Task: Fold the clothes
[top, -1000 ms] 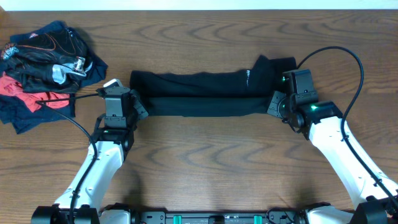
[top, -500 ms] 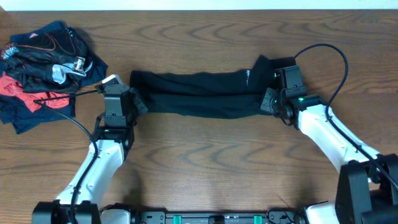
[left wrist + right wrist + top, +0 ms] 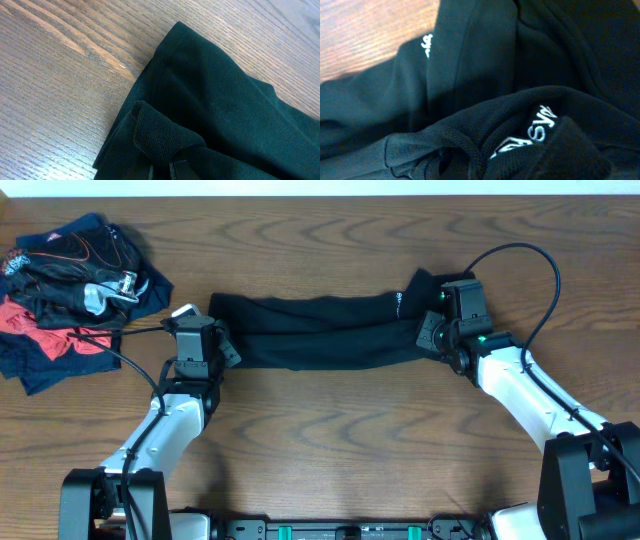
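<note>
The black T-shirt lies across the middle of the counter as a long, narrow band, already doubled lengthwise, with its near edge gathered at both ends. The left hand is at the shirt's left end and the right hand at its right end. Each is pressed together on a pinch of that near edge, and the wrist views show the cloth bunched into a small ridge right at the fingers. The step in hand looks like carrying the near edge over the band to narrow it again. To do it well, both ends should travel together at the same height and pace. Light tension along the shirt would stop the middle sagging or dragging a crease behind it. The edge should lie parallel to the far edge before either pinch lets go. The cloth is a fine, matte knit with a mesh-like weave, thin and limp, so it will likely slump wherever it is unsupported and cling a little to the grained wood. A small white logo sits toward the shirt's right end, on the far layer. Well to the left of the shirt, a heap of other garments in black, red and navy lies crumpled, not yet folded.
</note>
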